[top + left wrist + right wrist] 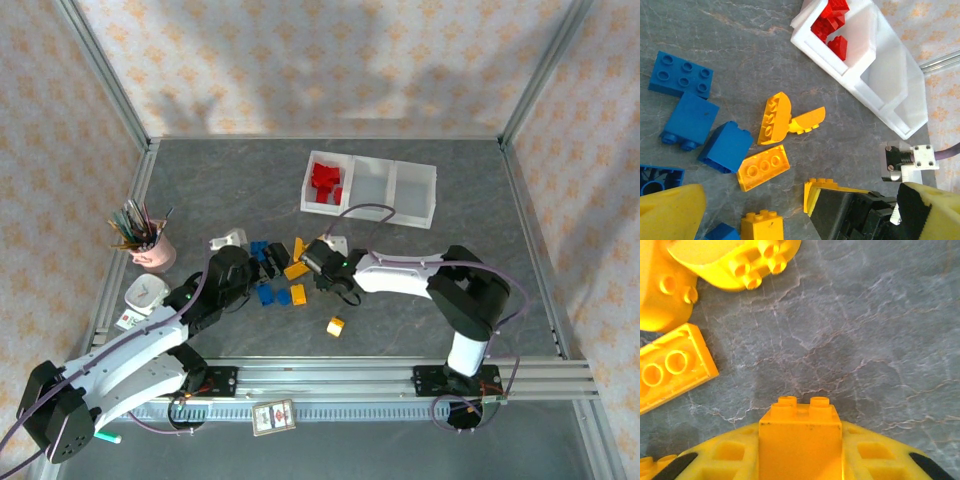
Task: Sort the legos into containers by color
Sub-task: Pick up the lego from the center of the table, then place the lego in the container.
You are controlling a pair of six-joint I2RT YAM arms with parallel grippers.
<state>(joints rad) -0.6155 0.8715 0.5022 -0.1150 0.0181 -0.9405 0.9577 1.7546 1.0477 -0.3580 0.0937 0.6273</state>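
Observation:
My right gripper is shut on a yellow lego, studs pointing away, just above the grey table. In the left wrist view it is the black body with that lego at its tip. My left gripper is open, its yellow pads far apart, hovering over loose yellow legos and blue legos. From above, both grippers meet at the pile: left, right. The containers stand behind, with red legos in the left bin.
A lone yellow lego lies nearer the front. A pink cup of pens and small white objects sit at the left. Metal frame rails edge the table, and a card lies on the front rail.

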